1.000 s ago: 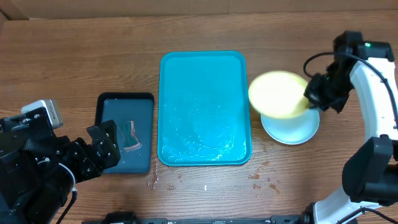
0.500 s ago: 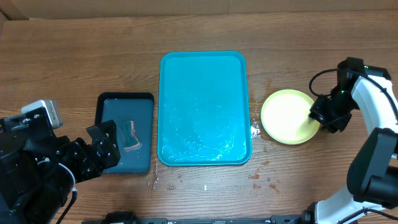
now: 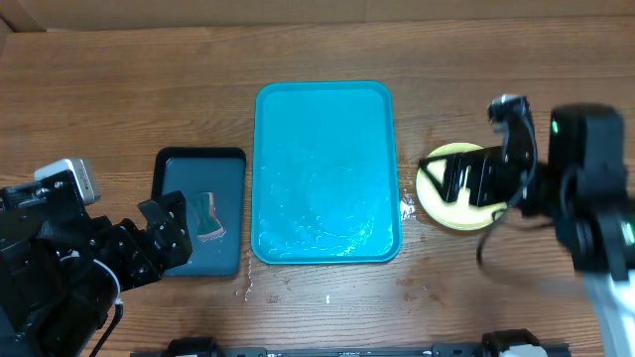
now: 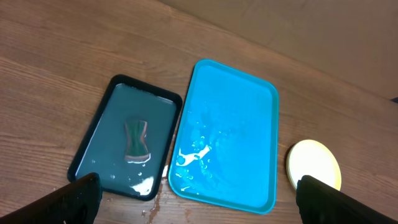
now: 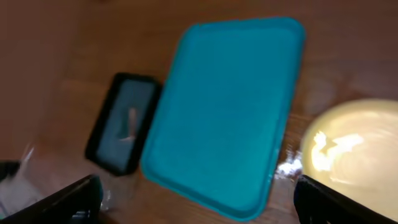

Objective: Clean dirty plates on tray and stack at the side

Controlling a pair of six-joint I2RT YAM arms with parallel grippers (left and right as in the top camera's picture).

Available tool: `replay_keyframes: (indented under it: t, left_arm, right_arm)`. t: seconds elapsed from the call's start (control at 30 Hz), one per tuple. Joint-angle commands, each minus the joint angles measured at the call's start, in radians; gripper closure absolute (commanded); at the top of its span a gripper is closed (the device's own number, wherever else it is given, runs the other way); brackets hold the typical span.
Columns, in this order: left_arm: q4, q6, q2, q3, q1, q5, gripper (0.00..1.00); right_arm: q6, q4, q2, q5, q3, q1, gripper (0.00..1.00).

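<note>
The turquoise tray (image 3: 325, 174), its surface glistening wet, lies at the middle of the tabletop (image 3: 119, 89). A yellow-green plate (image 3: 448, 210) sits off the tray toward the right edge. The right tool (image 3: 464, 181) hangs over the plate with its fingers spread wide. Toward the left edge, the left tool (image 3: 169, 230), also wide apart, hangs beside a black tray (image 3: 198, 152) holding a sponge (image 3: 204, 215).

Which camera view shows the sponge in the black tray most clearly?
The left wrist view: the sponge lies sharp and unobstructed in the black tray. Overhead shows it smaller and less detailed; the right wrist view shows only a blurred shape.
</note>
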Motion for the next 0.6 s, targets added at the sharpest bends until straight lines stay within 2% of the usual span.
replay_keyframes:
  t: [0.0,0.17,0.3,0.47,0.57]
  left_arm:
    - [0.002,0.011,0.000,0.004,0.004,0.010,0.00]
    - [0.002,0.011,0.000,0.004,0.004,0.010,0.00]
    - [0.001,0.011,0.000,0.004,0.004,0.010,0.00]
    - [0.001,0.011,0.000,0.004,0.004,0.009,0.00]
    - [0.001,0.011,0.000,0.004,0.004,0.009,0.00]
  right_arm:
    - [-0.022,0.011,-0.080,-0.039,0.011,0.075,0.00]
    - [-0.023,-0.033,-0.156,-0.039,0.011,0.112,0.00]
    - [-0.026,-0.028,-0.189,0.072,0.010,0.109,0.00]
    - [-0.042,0.097,-0.207,0.277,-0.018,0.122,0.00]
    - [-0.093,0.241,-0.272,0.316,-0.110,0.114,0.00]
